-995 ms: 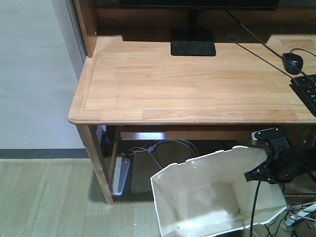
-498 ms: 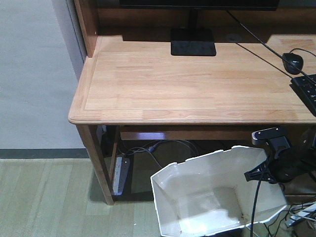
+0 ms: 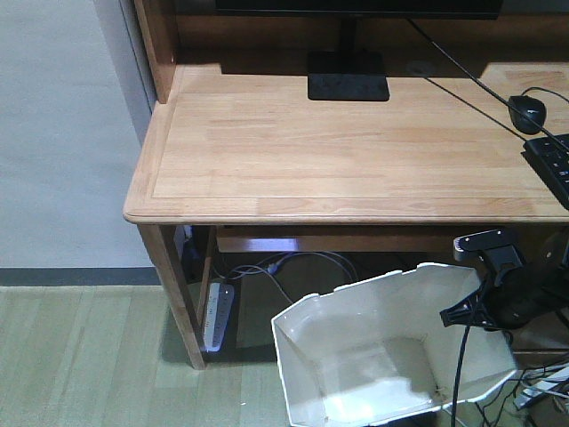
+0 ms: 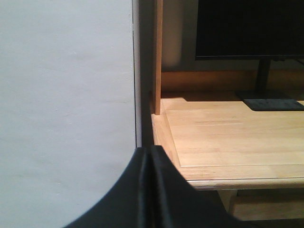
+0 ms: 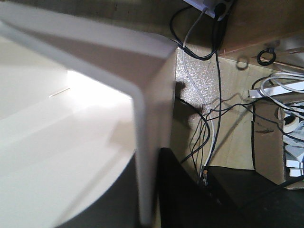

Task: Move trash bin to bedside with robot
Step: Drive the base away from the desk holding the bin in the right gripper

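Observation:
The white trash bin [image 3: 373, 356] hangs tilted under the front edge of the wooden desk, its cream inside facing me. My right gripper [image 3: 484, 307], at the end of the robot's black arm with a trailing cable, is shut on the bin's right wall at the rim. In the right wrist view the thin white wall [image 5: 147, 142] stands pinched between the two black fingers of the right gripper [image 5: 148, 190]. My left gripper [image 4: 151, 154] is shut on nothing, held level short of the desk, pointing toward its left end. The bedside is out of view.
The light wooden desk [image 3: 338, 151] carries a monitor stand [image 3: 347, 76], a black mouse [image 3: 527, 109] and a keyboard [image 3: 551, 160]. Its left leg [image 3: 173, 294] stands by a power strip [image 3: 218, 316]. Loose cables [image 5: 209, 109] lie right of the bin. A grey wall [image 3: 53, 133] is at left.
Almost nothing has moved. The bin stays in the right gripper, and the light patch on its inside has shifted a little.

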Controlling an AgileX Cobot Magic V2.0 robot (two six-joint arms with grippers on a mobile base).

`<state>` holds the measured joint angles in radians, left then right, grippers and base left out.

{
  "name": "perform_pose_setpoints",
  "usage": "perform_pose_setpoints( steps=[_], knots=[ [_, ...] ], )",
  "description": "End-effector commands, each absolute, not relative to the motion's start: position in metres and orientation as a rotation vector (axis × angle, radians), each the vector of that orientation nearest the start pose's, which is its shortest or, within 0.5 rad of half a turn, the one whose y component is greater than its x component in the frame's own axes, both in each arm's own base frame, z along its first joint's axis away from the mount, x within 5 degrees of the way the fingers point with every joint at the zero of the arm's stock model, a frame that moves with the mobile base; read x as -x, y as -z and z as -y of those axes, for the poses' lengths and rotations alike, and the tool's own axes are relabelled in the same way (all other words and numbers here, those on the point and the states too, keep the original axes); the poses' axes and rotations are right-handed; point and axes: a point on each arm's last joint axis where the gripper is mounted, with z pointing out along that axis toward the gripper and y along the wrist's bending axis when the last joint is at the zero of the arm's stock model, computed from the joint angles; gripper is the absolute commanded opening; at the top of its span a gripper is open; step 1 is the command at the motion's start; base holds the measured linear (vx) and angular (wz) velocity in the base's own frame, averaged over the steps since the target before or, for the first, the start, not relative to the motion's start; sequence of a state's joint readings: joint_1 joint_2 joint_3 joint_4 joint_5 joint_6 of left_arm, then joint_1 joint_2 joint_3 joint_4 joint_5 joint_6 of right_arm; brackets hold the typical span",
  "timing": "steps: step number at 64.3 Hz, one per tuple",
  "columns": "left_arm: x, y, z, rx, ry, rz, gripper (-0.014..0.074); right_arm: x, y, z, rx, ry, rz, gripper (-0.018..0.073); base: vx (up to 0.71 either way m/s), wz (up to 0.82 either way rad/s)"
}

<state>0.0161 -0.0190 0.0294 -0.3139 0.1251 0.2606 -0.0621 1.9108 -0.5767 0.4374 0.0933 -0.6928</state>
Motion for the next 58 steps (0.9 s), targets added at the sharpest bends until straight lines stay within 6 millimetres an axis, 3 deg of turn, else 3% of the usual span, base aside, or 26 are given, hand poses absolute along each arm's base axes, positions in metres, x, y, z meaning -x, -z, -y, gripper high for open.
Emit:
perform_pose_setpoints(
  steps=[1,33,58],
  knots=[
    [-0.0564,-0.1929,0.0011,0.045,0.057,-1.560,-0.0006,-0.2632,-0.0754,0.0135,0.235,0.025,-2.793,-0.0003,0.00,0.01],
    [-0.0564,-0.1929,0.0011,0.045,0.057,-1.560,-0.0006,-0.2632,-0.0754,0.0135,0.236,0.025,-2.793,-0.0003,-0.03,0.11],
    [-0.0564,-0.1929,0.0011,0.045,0.057,-1.560,-0.0006,-0.2618,-0.0749,0.0128,0.239,0.014,-2.806,-0.0003,-0.05,0.49]
  ],
)
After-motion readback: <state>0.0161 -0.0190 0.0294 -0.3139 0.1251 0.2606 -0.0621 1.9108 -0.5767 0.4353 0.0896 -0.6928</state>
